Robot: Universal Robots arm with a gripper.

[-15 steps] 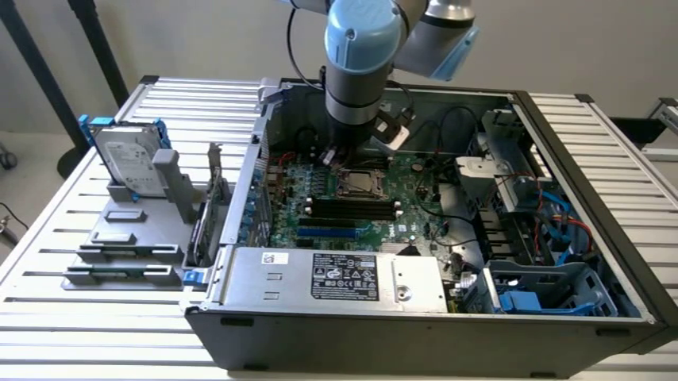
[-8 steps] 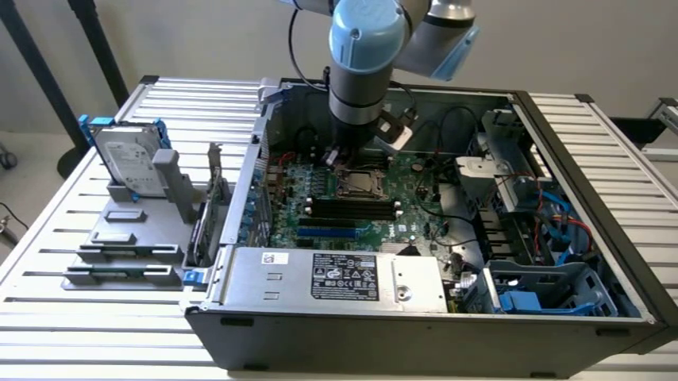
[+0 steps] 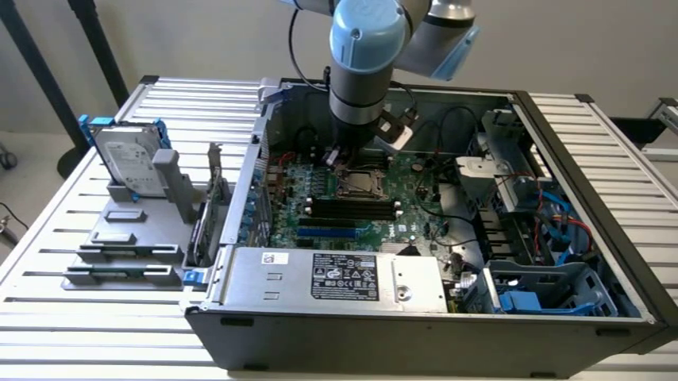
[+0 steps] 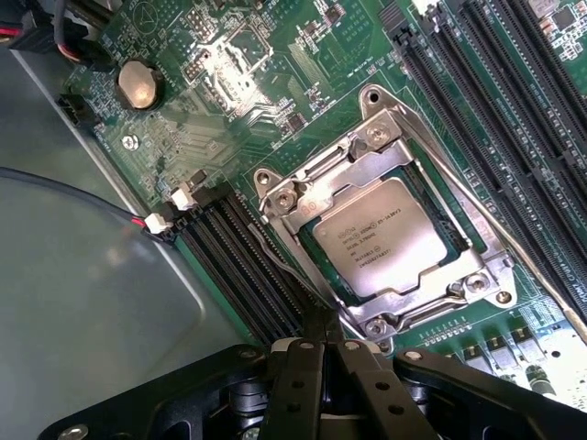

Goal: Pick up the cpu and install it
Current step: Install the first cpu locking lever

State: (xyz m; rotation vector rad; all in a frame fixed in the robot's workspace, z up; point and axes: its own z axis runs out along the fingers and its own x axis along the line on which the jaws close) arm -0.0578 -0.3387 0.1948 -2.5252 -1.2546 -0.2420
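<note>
Cpu (image 4: pixel 383 236): sat flat in socket (image 4: pixel 480 268). Gripper (image 4: pixel 319 316): jaws closed, empty, tip just beside socket. Judgement: seating looked done; any contact best light, square.

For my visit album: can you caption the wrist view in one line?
The cpu lies in its metal-framed socket on the green motherboard, with the gripper poised close beside it.

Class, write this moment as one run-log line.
cpu: lying in motherboard socket | tool: low over board, at socket's edge
</note>
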